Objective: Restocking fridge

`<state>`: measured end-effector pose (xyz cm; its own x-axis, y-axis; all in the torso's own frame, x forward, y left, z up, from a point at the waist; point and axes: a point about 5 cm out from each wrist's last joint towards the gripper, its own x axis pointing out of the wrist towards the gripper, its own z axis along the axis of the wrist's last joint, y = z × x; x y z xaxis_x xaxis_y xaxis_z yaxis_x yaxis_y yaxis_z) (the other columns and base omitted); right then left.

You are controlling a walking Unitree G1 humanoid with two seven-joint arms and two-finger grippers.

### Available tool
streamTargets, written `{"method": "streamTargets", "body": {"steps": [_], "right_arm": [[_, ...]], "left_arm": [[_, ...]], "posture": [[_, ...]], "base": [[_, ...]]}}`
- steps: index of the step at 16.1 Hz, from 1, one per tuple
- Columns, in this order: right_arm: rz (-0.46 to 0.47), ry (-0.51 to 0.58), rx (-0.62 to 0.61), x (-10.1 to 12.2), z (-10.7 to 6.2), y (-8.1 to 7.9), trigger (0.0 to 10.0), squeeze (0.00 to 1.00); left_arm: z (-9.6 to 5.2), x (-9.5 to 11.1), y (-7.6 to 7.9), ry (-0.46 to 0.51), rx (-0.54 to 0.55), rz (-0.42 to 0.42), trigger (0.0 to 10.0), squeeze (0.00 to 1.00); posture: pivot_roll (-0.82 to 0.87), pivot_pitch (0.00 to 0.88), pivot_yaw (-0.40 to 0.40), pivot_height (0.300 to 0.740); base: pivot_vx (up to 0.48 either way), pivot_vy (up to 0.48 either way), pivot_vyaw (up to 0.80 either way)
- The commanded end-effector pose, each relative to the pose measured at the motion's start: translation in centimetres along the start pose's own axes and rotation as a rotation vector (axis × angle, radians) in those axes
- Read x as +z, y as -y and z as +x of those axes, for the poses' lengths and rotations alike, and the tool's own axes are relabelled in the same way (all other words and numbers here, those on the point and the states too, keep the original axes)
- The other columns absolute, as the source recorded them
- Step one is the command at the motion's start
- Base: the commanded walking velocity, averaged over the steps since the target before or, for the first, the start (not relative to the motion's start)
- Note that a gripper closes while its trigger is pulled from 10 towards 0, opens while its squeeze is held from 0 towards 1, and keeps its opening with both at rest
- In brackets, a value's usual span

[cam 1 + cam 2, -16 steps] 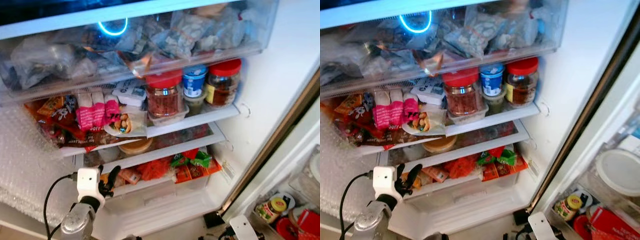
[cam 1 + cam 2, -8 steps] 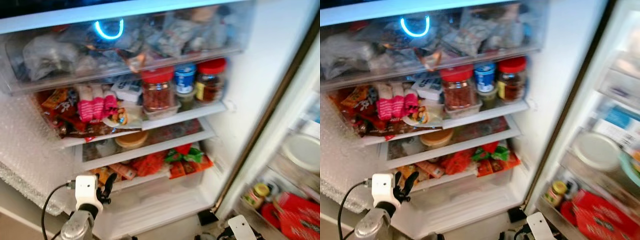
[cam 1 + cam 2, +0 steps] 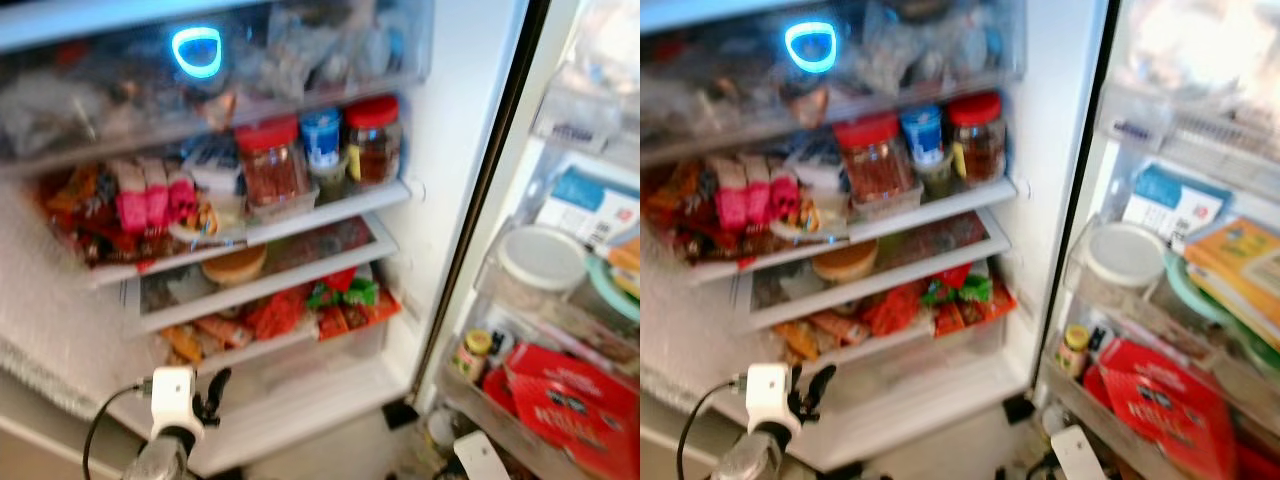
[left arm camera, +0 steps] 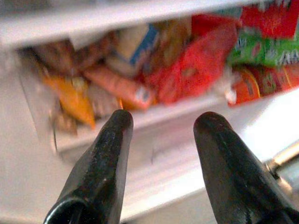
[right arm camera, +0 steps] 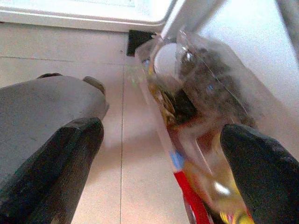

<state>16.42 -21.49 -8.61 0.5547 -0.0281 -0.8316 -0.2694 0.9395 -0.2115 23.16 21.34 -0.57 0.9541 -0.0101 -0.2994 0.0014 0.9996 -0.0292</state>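
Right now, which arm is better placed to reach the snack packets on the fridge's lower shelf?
Probably the left. The left gripper is raised just in front of and below the lower shelf, open, pointing at the snack packets. The right gripper hangs low over the floor beside the door bin.

No label or text can be read.

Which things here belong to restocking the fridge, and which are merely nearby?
Job:
fridge shelves
red-lidded jars
snack packets
door-shelf red packet
left gripper, jaws open

Nearby:
tiled floor
bubble wrap
black cable
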Motion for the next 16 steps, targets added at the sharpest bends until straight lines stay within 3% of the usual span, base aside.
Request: {"method": "streamTargets", "body": {"steps": [1, 9, 12, 15, 16], "right_arm": [[-0.011, -0.075, 0.099, -1.9, -0.3, -2.9, 10.0, 0.0], [-0.005, -0.077, 0.092, -1.7, -0.2, -2.7, 10.0, 0.0], [0.0, -0.082, 0.091, -1.7, -0.2, -2.7, 10.0, 0.0], [0.014, -0.084, 0.091, -1.7, -0.2, -2.9, 10.0, 0.0], [0.019, -0.084, 0.09, -1.7, -0.2, -2.9, 10.0, 0.0]], "left_arm": [[-0.4, -0.6, -0.8, -0.028, 0.02, 0.02, 10.0, 0.0], [-0.4, -3.2, -1.1, -0.176, 0.05, 0.012, 10.0, 0.0], [-0.4, -4.1, -1.4, -0.257, 0.074, 0.009, 10.0, 0.0], [-1.9, -6.3, -2.3, -0.426, 0.104, 0.027, 10.0, 0.0], [-2.1, -6.6, -2.4, -0.442, 0.107, 0.026, 10.0, 0.0]], "posture": [[-0.1, 0.013, 0.124, 0.652], [-0.09, 0.047, 0.109, 0.652], [-0.08, 0.049, 0.108, 0.652], [-0.07, 0.059, 0.114, 0.652], [-0.07, 0.059, 0.114, 0.652]], "base": [[-0.27, 0.0, 0.0], [-0.269, 0.0, 0.0], [0.0, 0.0, 0.0], [0.0, 0.0, 0.0], [0.0, 0.289, 0.0]]}}
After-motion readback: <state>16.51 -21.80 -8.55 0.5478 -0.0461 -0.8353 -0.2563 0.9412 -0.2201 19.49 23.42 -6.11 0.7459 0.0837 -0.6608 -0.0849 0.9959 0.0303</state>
